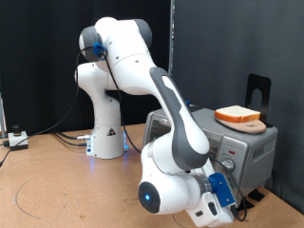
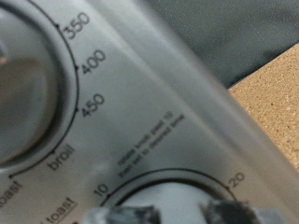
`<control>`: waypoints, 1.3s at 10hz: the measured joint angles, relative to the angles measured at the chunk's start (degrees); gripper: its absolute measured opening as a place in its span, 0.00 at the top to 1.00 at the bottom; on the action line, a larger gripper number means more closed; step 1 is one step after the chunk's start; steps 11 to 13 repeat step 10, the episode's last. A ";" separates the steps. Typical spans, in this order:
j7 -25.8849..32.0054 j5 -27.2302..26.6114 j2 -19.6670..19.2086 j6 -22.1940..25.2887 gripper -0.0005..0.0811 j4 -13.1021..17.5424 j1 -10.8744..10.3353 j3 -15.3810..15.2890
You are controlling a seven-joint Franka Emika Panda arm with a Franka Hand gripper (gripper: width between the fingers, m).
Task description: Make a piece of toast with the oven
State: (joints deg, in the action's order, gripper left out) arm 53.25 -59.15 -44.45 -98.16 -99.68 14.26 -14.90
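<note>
Silver-grey oven (image 1: 245, 150) sits at about 4 o'clock in the exterior view, and we've got the gripper (image 1: 226, 195) pushed right up against its front control panel (image 2: 177, 121). On top of the oven there's a slice with an orange-brown rim (image 1: 237, 116), so that's where the bread is as far as we can see. Through the wrist view we're staring at the temperature dial (image 2: 33, 84) marked 350, 400, 450, broil, with the timer knob (image 2: 173, 201) at 6 o'clock and blurry fingertips (image 2: 229, 210) right at it. We can't tell if they're clamped on it or apart. Looks like we're at the knob-setting step; a firm, centred grip seems needed before any twist.
</note>
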 joint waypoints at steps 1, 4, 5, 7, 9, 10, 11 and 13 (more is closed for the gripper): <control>-0.11 -0.12 0.76 0.00 0.87 0.18 0.48 0.06; -2.27 -0.10 3.19 1.28 0.43 0.29 2.29 0.27; -4.52 -0.02 4.04 2.69 0.43 0.33 3.03 0.72; -9.22 -0.01 5.81 5.12 0.07 0.26 4.90 1.71; -15.48 1.64 7.48 9.26 0.02 0.51 6.38 3.22; -19.51 2.86 8.11 12.73 0.02 1.06 7.08 4.03; -19.51 2.86 8.11 12.73 0.02 1.06 7.08 4.03; -19.51 2.86 8.11 12.73 0.02 1.06 7.08 4.03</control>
